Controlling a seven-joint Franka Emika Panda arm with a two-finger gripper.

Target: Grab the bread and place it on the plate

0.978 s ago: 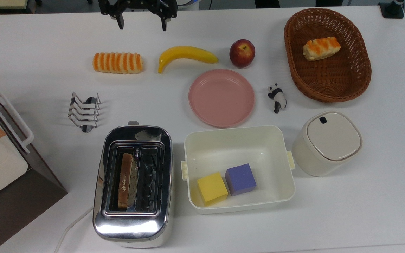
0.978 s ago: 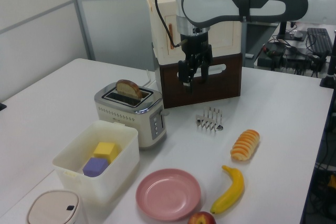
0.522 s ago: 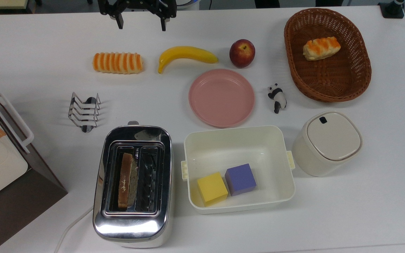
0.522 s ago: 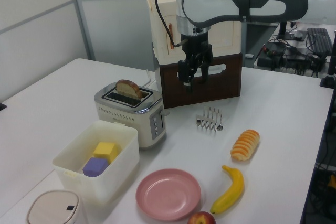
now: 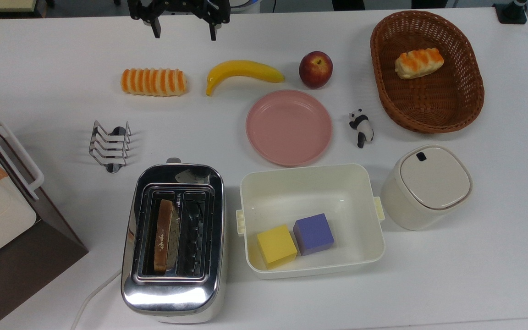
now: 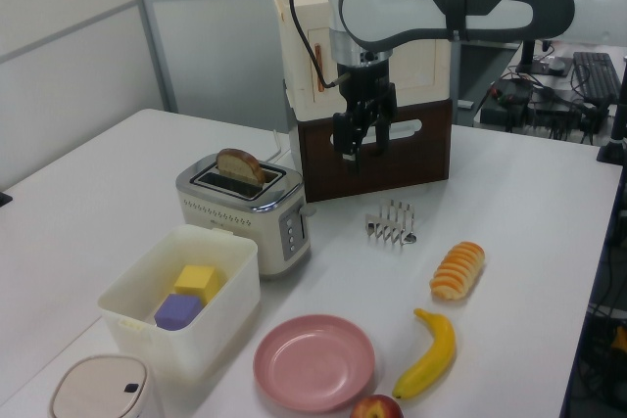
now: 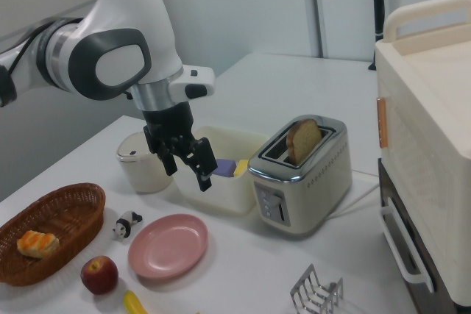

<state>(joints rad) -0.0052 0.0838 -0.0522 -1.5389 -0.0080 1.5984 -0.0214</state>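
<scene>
A: Item 1, bread?
B: Slice of bread (image 5: 165,234) is standing on edge in the toaster (image 5: 173,243), in the slot toward the top view's left. Long axis is running top-to-bottom in the top view; crust end is poking up above the slot in the left view (image 6: 240,164) & right view (image 7: 302,140). Lower part is sitting hidden inside the slot.

A: Item 2, plate?
B: Pink plate (image 5: 288,127) is lying flat on the counter (image 5: 39,105), nothing on it, well apart from the toaster.

A: Hand?
B: Hand (image 5: 183,31) is hanging above the counter's far edge in the top view, fingers spread wide, holding nothing. Its upper part is getting cut off by the frame edge there. Fingers are pointing down in the left view (image 6: 358,154).

A: Surroundings?
B: Striped roll (image 5: 153,82), banana (image 5: 242,73), apple (image 5: 315,69) are lying in a row beyond the plate. Toast rack (image 5: 109,145) is standing near the toaster. White tub (image 5: 310,176) w/ yellow block (image 5: 276,246) & purple block (image 5: 313,233) is sitting just beside the toaster. Panda figure (image 5: 361,127) is lying btwn plate & wicker basket (image 5: 469,103); a small pastry (image 5: 418,63) is resting in the basket. Lidded white jar (image 5: 425,185) is standing near the tub.
</scene>
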